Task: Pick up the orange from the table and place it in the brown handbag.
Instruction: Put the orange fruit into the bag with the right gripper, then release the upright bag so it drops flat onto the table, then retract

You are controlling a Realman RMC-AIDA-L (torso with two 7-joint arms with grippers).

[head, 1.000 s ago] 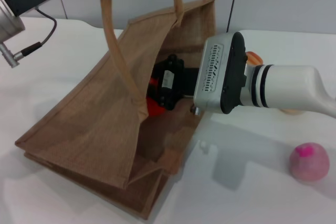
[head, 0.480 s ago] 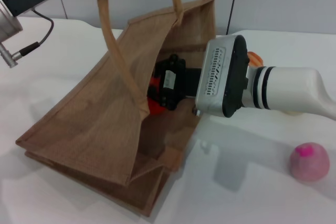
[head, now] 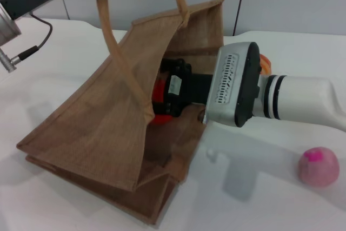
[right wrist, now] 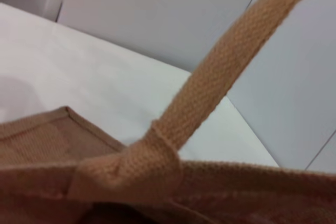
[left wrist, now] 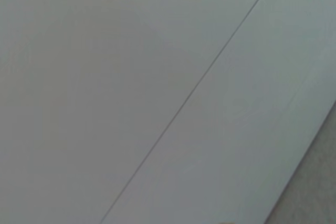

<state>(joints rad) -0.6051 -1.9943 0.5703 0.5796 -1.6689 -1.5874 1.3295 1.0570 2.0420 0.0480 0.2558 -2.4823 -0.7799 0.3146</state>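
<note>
— Can you see the glossy orange-red round fruit (head: pixel 160 97)?
— Barely; the black right gripper (head: pixel 172 94) reaching into the tan-brown woven jute handbag (head: pixel 97 128) covers most of it, jaws hidden.
— And the left gripper?
— Cut off above, with both looped handles' tops.

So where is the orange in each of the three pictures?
Head view: the orange sits inside the brown handbag mouth, near the middle, at the right gripper.
Left wrist view: not in it; only pale flat panels show.
Right wrist view: not in it; the bag's rim and handle fill the picture.
Shared landmark: the bag's handle, in the head and right wrist views.
</note>
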